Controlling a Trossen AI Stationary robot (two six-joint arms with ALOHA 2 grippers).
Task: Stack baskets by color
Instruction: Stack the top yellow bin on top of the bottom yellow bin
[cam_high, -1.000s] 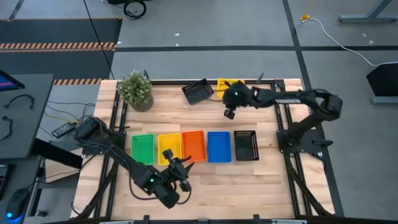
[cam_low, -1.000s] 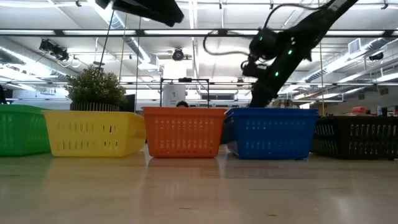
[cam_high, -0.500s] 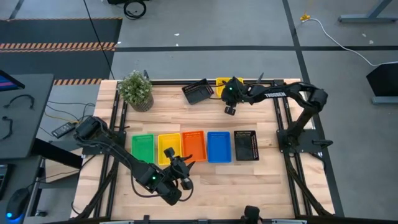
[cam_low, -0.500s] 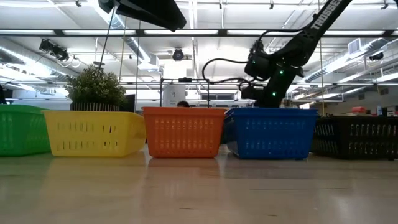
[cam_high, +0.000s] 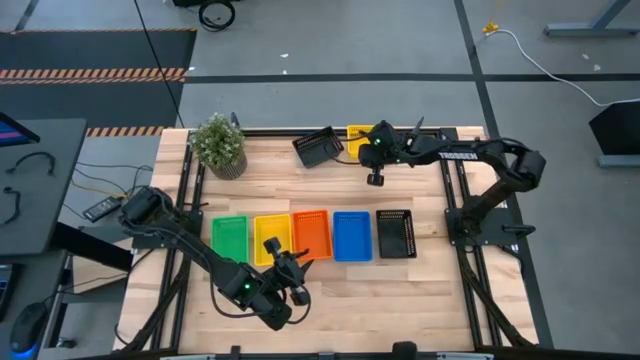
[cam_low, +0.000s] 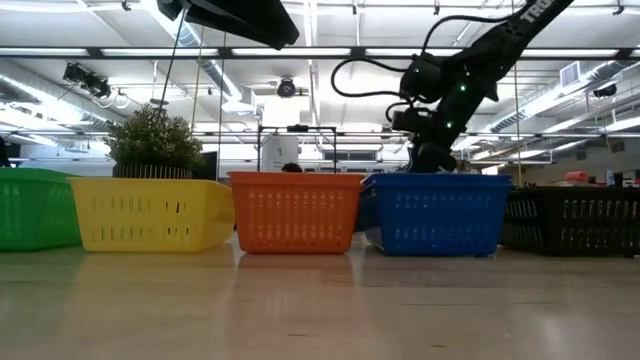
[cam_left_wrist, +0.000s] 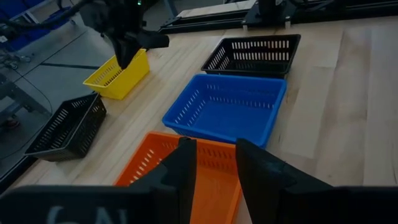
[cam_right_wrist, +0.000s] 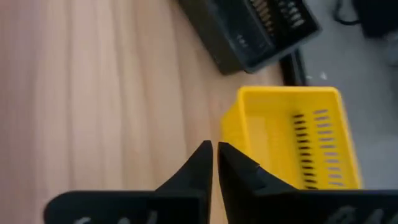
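Observation:
Five baskets stand in a row at mid-table: green, yellow, orange, blue and black. At the far edge, a second black basket lies next to a second yellow basket. My right gripper hovers over that yellow basket, shut, with its fingertips by one corner. My left gripper waits open over the near end of the orange basket, with nothing between its fingers. My right gripper points slanting down, its shut fingertips right beside a corner of the far yellow basket. I cannot tell whether they touch it. The basket rests flat on the table.
A potted plant stands at the far left corner. Bare wood lies between the far baskets and the row, and along the near edge. Metal frame rails run along both table sides.
My right gripper has shifted a little beside the far yellow basket, first toward the table's left, then back toward its right edge, and its wrist has rolled. The baskets have stayed in place.

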